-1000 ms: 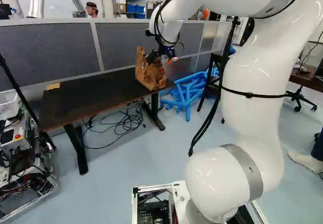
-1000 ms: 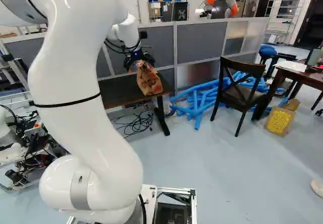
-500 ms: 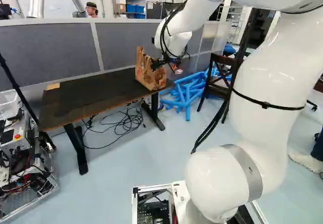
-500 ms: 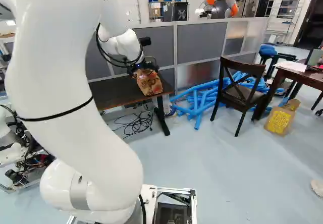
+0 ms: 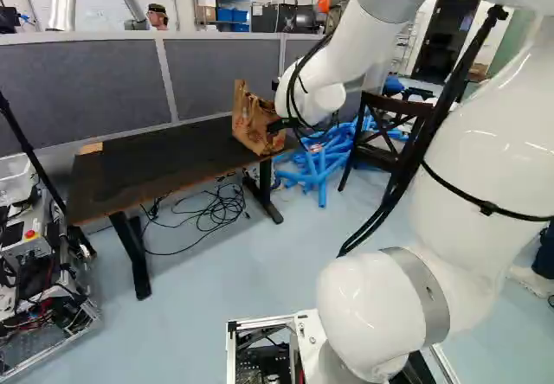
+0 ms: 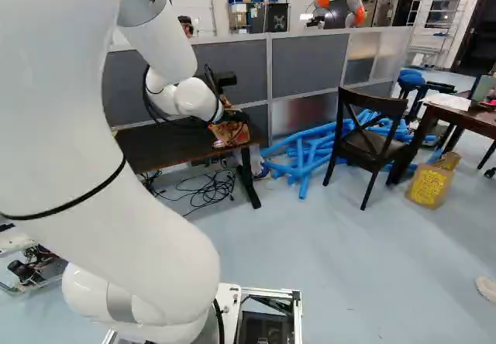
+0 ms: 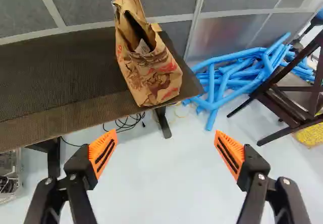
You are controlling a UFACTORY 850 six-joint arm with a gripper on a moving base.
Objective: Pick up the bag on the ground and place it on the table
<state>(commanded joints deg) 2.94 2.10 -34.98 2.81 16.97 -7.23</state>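
While the gripper [image 5: 277, 127] hung near the surface's end, its orange-padded fingers stood wide apart, with the paper bag [image 7: 151, 75] ahead of them in the wrist view, clear of both. Bag was upright on the surface [image 7: 55, 82], at the end nearest the blue tubes [image 6: 306, 158], mouth open, something pale showing inside. Gray partition [image 6: 306, 65] ran behind the surface, black cables [image 6: 208, 190] lay looped on the floor by its leg, and a dark wooden chair [image 6: 372, 146] stood beside the tubes.
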